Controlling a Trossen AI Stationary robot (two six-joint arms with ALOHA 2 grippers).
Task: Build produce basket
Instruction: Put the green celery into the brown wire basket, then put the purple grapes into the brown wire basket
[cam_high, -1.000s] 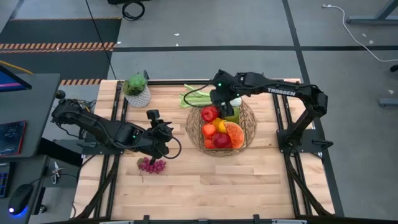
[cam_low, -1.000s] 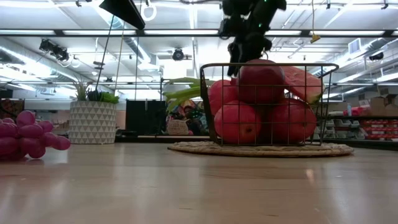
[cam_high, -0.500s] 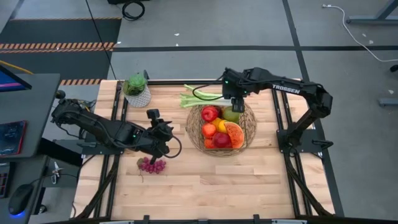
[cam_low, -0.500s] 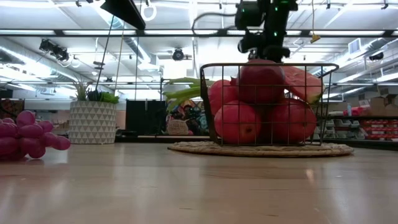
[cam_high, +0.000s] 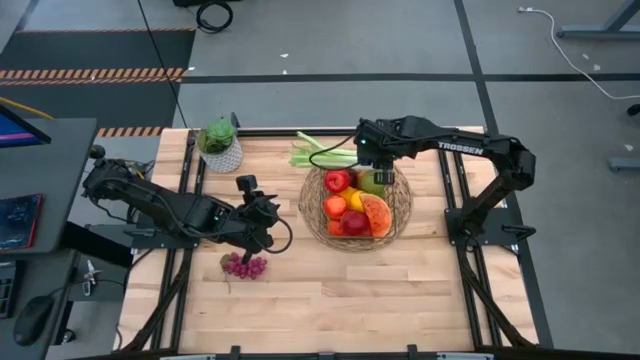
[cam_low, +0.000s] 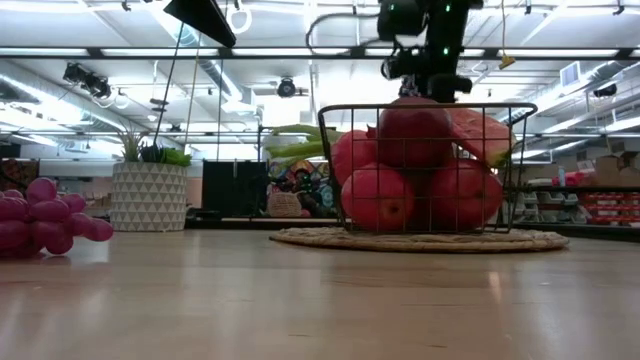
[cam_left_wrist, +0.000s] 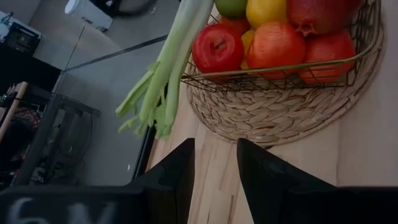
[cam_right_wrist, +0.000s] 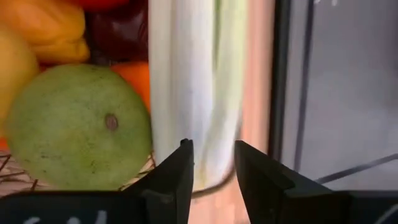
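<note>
The basket (cam_high: 404, 203) stands on a woven mat at the table's middle right, holding apples, oranges, a yellow pepper, a watermelon slice and a green pear (cam_right_wrist: 74, 130). The leek (cam_high: 322, 153) lies with its white end (cam_right_wrist: 193, 93) on the basket's far rim. Its green leaves (cam_low: 290, 140) stick out toward the table's far left, over the wood. My right gripper (cam_right_wrist: 213, 149) hangs over that white end, pointing down, its fingers narrowly apart with nothing between them. My left gripper (cam_left_wrist: 216, 146) waits left of the basket above the purple grapes (cam_high: 245, 265), narrowly open and holding nothing.
A white-potted green plant (cam_high: 220, 145) stands at the table's far left corner. The grapes (cam_low: 45, 215) lie on bare wood near the left arm. Open tabletop stretches along the near side and to the right of the basket.
My right gripper has gone toward the table's right edge, from over the middle of the basket's far rim to the right part of that rim, and tipped more steeply downward. The leek stays behind on the rim, more of its stalk now uncovered.
</note>
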